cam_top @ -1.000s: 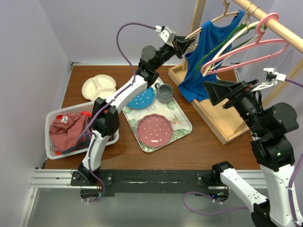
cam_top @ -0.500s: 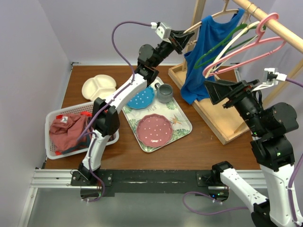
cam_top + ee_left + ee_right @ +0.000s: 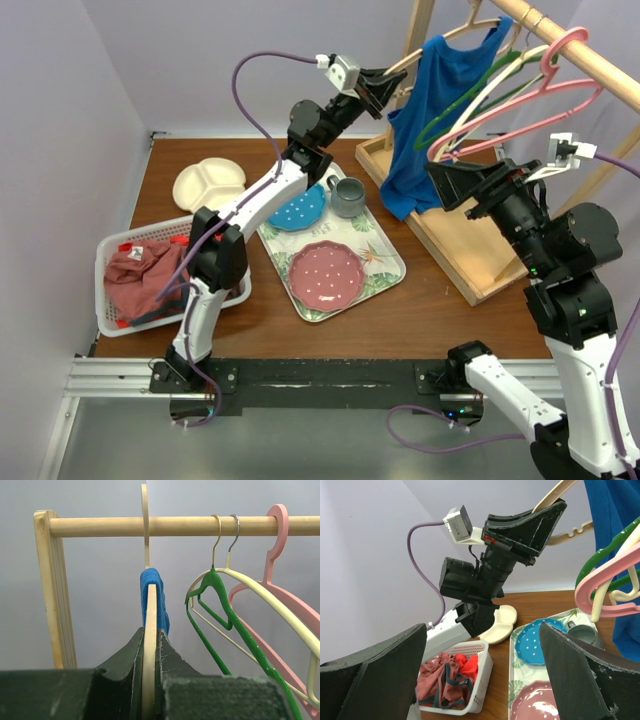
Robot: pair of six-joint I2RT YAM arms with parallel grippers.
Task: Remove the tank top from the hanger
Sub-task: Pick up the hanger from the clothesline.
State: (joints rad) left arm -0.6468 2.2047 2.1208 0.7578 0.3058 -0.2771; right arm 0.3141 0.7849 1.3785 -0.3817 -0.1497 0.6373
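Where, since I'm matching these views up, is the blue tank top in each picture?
Top external: blue tank top upper right.
Left wrist: only its strap, centre, over the cream hanger.
Right wrist: top right corner, cropped.
Shared landmark: the pink hanger, beside it in all three.

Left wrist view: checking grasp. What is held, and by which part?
The left end effector grips the cream hanger at one arm's outer end, beside the tank top; right end effector holds nothing.
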